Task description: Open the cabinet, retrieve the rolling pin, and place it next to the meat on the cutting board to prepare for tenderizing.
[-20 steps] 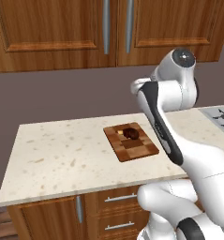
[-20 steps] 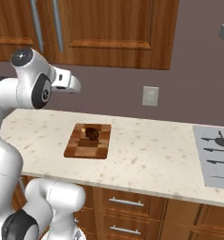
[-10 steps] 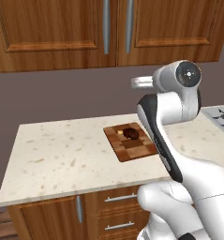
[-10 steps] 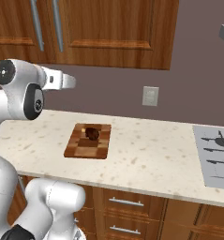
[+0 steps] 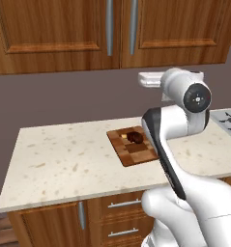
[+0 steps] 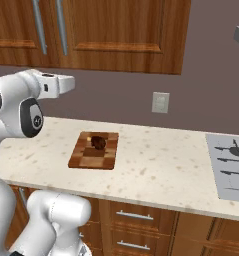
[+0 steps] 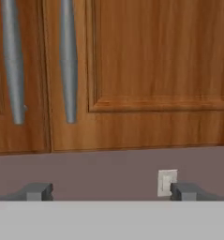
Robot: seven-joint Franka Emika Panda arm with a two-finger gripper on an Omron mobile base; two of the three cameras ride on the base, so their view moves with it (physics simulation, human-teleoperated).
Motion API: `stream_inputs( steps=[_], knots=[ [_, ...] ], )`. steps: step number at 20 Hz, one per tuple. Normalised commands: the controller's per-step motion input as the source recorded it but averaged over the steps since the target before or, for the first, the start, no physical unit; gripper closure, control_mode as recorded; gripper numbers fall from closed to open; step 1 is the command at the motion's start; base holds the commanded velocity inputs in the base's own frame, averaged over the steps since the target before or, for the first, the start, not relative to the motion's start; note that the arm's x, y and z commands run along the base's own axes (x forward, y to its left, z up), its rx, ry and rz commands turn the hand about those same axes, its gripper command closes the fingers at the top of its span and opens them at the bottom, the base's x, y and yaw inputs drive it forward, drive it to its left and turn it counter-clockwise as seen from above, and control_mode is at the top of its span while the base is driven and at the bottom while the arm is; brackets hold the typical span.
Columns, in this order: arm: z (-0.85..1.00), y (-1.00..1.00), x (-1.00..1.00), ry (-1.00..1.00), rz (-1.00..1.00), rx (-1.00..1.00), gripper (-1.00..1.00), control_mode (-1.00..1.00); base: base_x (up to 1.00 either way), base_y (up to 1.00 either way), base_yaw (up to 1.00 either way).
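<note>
Plainly unlabelled, the cabinet [image 7: 132, 70] doors sit closed before the gripper [image 7: 111, 191].

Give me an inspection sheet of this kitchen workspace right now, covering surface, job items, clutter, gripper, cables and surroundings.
Surface: speckled counter, mostly bare.
Job's things: cabinet shut, both handles together at the door seam; board on the counter; meat on the board's far part; rolling pin nothing seen.
Clutter: tiny yellow piece on the board beside the meat.
Gripper: gripper open, empty, raised and facing the cabinet doors, touching nothing.
Cables: nothing seen.
Surroundings: wall outlet, stove to the right, drawers below.
</note>
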Motion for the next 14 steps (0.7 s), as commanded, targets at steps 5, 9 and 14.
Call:
stream_inputs(
  steps=[5,9,14],
  knots=[
    [0.45,0.00,-0.17,-0.29,-0.05,-0.01,-1.00,-1.00,0.00,0.00,0.00],
    [0.38,0.00,-0.04,-0.24,-0.03,0.00,-1.00,-1.00,0.00,0.00,0.00],
    [0.22,0.25,0.00,-0.10,-0.01,-0.01,-1.00,-1.00,0.00,0.00,0.00]
  ],
)
